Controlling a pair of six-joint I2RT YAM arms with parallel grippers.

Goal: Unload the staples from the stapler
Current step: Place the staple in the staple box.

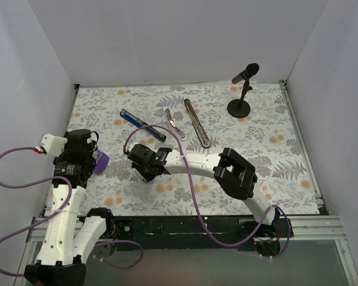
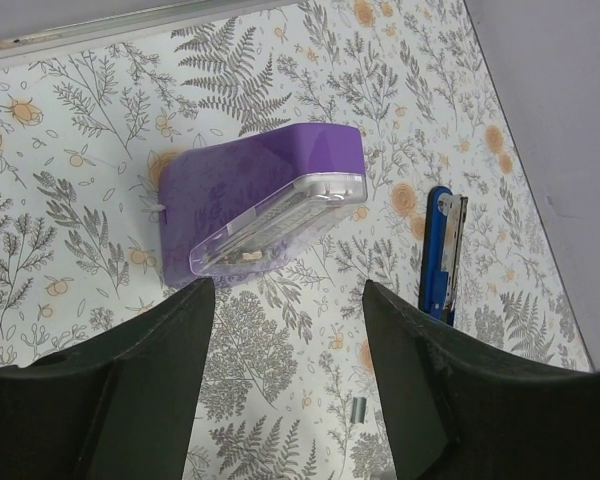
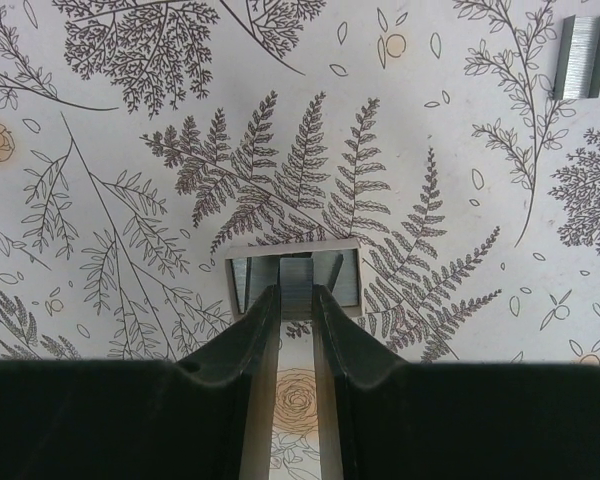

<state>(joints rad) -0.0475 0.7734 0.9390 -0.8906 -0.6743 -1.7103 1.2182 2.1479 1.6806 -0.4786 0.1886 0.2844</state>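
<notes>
Grey staple strip (image 3: pixel 297 268) nipped in the right jaws; three staplers lie mid-tabletop (image 1: pixel 274 161).
Near side: right jaws clenched narrow on the strip, low over the fern-print surface, with a second loose strip (image 3: pixel 581 57) lying well apart from it. Left jaws released and spread wide, hovering just short of the purple block (image 2: pixel 260 200) by the left edge. Beyond: three separate staplers, clear of both arms. Blue one (image 1: pixel 142 125) on the left, silver one (image 1: pixel 175 126) in the centre, dark one (image 1: pixel 197 123) on the right. Far right corner: black microphone (image 1: pixel 243 89) on its round stand.
</notes>
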